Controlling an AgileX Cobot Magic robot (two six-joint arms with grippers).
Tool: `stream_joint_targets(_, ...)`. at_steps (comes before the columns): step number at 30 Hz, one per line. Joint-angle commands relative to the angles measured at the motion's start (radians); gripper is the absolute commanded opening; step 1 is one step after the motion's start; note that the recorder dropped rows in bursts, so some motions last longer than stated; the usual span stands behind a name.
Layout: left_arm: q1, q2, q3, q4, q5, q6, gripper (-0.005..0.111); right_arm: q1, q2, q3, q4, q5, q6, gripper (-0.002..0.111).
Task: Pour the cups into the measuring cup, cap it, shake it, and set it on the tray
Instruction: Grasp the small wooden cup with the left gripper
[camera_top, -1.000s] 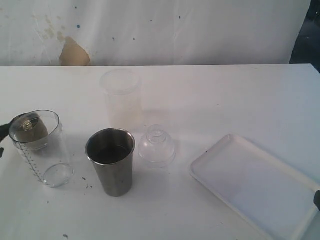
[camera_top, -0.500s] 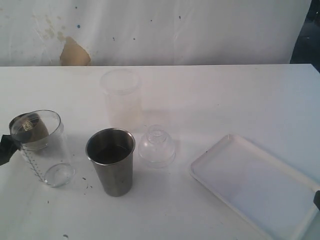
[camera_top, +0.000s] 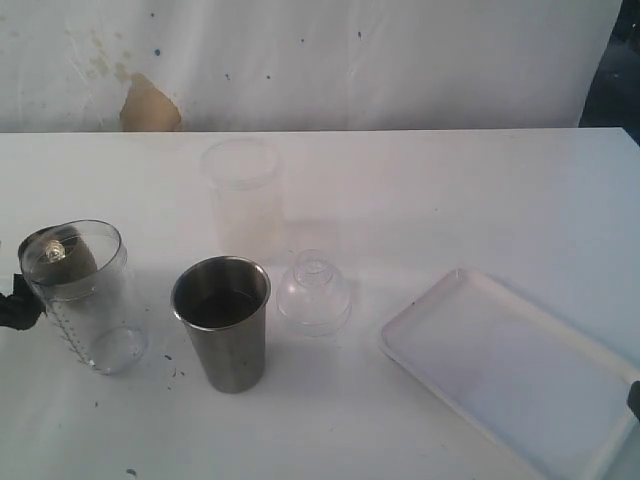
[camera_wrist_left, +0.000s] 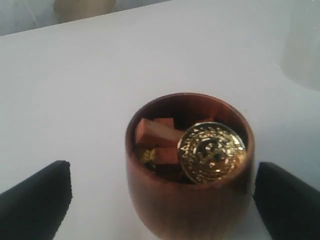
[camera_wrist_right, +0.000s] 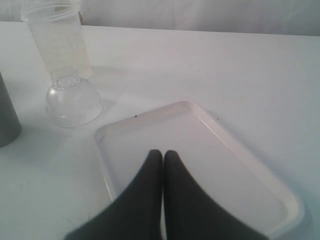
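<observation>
The brown wooden cup stands upright on the table, holding a gold coin and small wooden blocks. My left gripper is open, one finger on each side of the cup. In the exterior view the wooden cup shows through the clear measuring cup, and the left gripper is at the left edge. The steel tumbler stands in the middle. My right gripper is shut and empty over the white tray, which is also in the exterior view.
A clear dome lid sits right of the steel tumbler. Behind them stands a frosted plastic cup. The tray lies at the front right near the table edge. A white wall backs the table.
In the exterior view the left gripper's dark part has slid lower along the left edge, beside the measuring cup. The cups, lid and tray have not moved.
</observation>
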Motion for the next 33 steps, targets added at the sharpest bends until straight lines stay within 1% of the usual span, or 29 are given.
stream_joint_targets(1, -0.004, 0.067, -0.014, -0.056, -0.066, 0.004, 0.093, 0.001, -0.003, 0.005, 0.002, -0.002, 0.001, 0.0)
stream_joint_targets(4, -0.004, 0.116, -0.04, 0.0, -0.12, 0.001, 0.093, 0.001, -0.003, 0.005, 0.002, -0.002, 0.001, 0.0)
stream_joint_targets(6, -0.004, 0.142, -0.052, 0.002, -0.143, 0.001, 0.093, 0.001, -0.003, 0.005, 0.002, -0.002, 0.001, 0.0)
stream_joint_targets(9, -0.004, 0.173, -0.08, 0.007, -0.15, 0.001, 0.093, 0.001, -0.003, 0.005, 0.002, -0.002, 0.001, 0.0)
stream_joint_targets(14, -0.004, 0.205, -0.127, 0.067, -0.155, 0.001, 0.093, 0.001, -0.003, 0.005, 0.002, -0.002, 0.001, 0.0)
stream_joint_targets(21, -0.004, 0.255, -0.167, 0.099, -0.157, -0.001, 0.093, 0.001, -0.003, 0.005, 0.002, -0.002, 0.001, 0.0)
stream_joint_targets(27, -0.004, 0.26, -0.192, 0.111, -0.219, -0.001, 0.093, 0.001, -0.003, 0.005, 0.002, -0.002, 0.001, 0.0)
stream_joint_targets(29, -0.004, 0.26, -0.198, 0.114, -0.219, -0.001, 0.088, 0.001, -0.003, 0.005, 0.002, -0.002, 0.001, 0.0)
stream_joint_targets(30, -0.004, 0.26, -0.199, 0.114, -0.217, -0.001, 0.084, 0.001, -0.003, 0.005, 0.002, -0.002, 0.001, 0.0)
stream_joint_targets(32, -0.004, 0.26, -0.199, 0.114, -0.195, 0.001, 0.069, 0.001, -0.003, 0.005, 0.002, -0.002, 0.001, 0.0)
stream_joint_targets(33, -0.004, 0.26, -0.199, 0.116, -0.181, 0.001, 0.06, 0.001, -0.003, 0.005, 0.002, -0.002, 0.001, 0.0)
